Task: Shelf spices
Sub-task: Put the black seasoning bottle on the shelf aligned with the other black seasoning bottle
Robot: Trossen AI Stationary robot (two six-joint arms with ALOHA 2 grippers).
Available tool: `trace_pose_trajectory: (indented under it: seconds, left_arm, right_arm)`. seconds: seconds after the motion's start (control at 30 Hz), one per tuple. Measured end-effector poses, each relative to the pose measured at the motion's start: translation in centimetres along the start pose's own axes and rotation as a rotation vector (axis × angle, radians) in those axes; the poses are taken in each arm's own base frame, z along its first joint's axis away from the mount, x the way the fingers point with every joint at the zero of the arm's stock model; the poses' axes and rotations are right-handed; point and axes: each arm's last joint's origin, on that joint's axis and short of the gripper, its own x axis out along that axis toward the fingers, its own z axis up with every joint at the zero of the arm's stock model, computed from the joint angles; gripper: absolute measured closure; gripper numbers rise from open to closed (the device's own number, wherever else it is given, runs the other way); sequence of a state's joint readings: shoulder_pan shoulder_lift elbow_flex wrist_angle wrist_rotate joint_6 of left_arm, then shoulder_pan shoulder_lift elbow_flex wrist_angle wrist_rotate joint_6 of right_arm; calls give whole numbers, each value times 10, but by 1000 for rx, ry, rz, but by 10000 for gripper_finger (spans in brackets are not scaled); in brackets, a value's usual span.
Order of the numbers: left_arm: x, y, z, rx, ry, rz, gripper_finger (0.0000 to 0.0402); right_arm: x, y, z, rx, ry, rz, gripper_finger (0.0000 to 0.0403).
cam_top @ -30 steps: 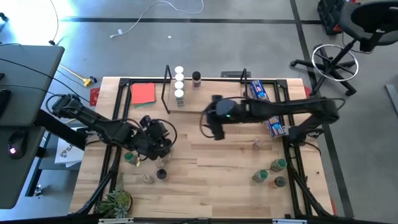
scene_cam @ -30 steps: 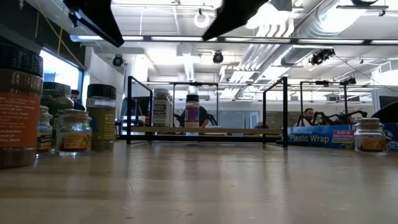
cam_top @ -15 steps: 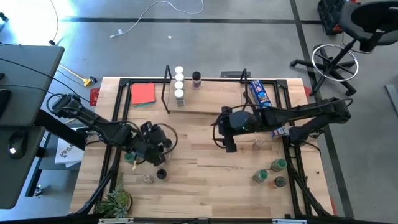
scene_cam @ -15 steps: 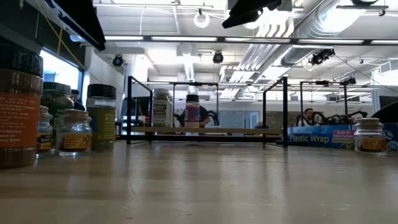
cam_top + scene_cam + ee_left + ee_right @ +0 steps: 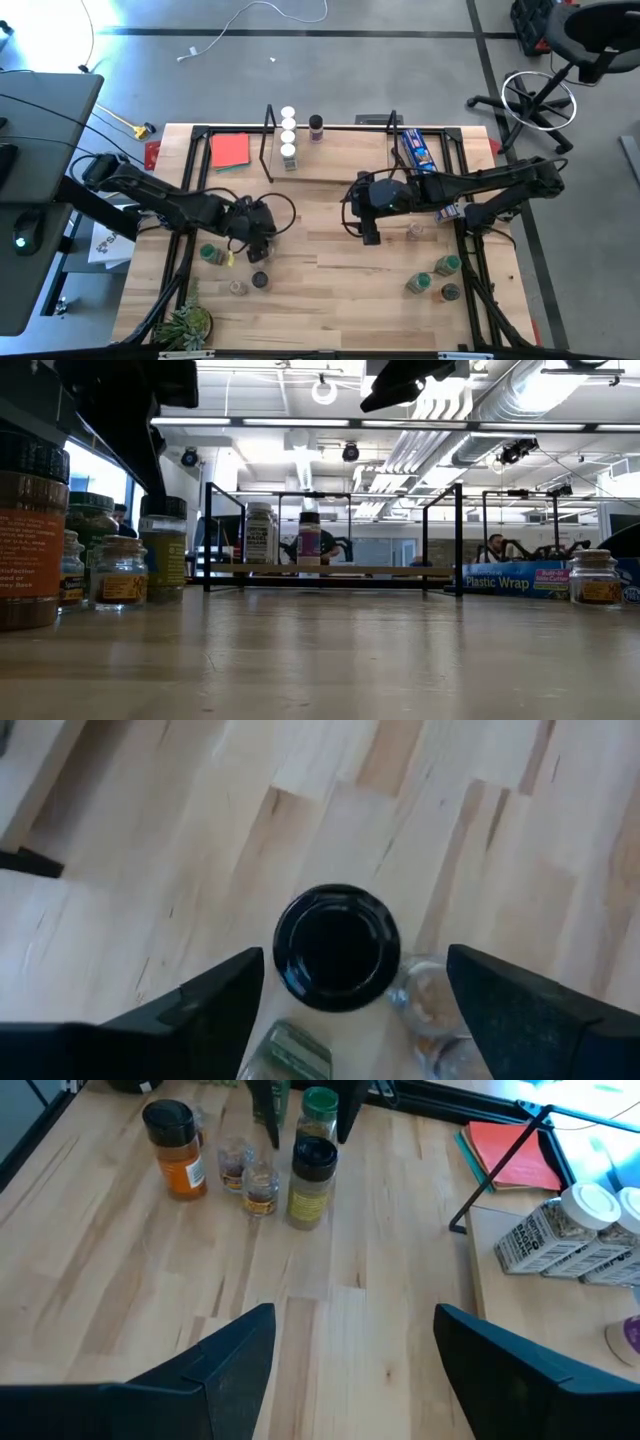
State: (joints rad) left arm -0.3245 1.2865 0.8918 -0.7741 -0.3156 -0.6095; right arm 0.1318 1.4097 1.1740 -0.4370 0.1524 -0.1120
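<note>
The shelf [image 5: 340,160] stands at the far middle of the table, with white-lidded spice jars [image 5: 288,135] and a dark-lidded one [image 5: 316,126] on its board. At the near left stands a group of spices. My left gripper [image 5: 355,952] hangs open over one of them, a black-lidded jar [image 5: 337,949] [image 5: 311,1180], pointing down with a finger on either side above the lid and touching nothing. The jar rests upright on its base. My right gripper [image 5: 370,232] hovers open over the table's middle, with nothing between its fingers.
Beside the black-lidded jar stand a green-lidded jar [image 5: 319,1105], an orange jar [image 5: 175,1148] and two small clear jars [image 5: 260,1185]. More jars [image 5: 447,265] stand at the near right. A red card [image 5: 230,150] and a blue packet [image 5: 418,150] flank the shelf.
My left gripper has come down over the black-lidded jar, shifted a little toward the table's near edge, and opened. My right gripper has moved from in front of the shelf toward the table's right and near edges, then kept still.
</note>
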Motion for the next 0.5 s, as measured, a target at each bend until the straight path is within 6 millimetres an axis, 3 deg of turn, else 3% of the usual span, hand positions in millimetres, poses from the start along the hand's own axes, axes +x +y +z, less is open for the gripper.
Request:
trace_pose_trajectory:
  seconds: [0.3, 0.5]
  left_arm:
    - [18, 4, -4, 42, -69, 4, 94]
    - [24, 5, -8, 73, -68, -13, 141]
  right_arm:
    - [0, 0, 0, 0, 0, 0, 135]
    - [0, 0, 0, 0, -1, 0, 135]
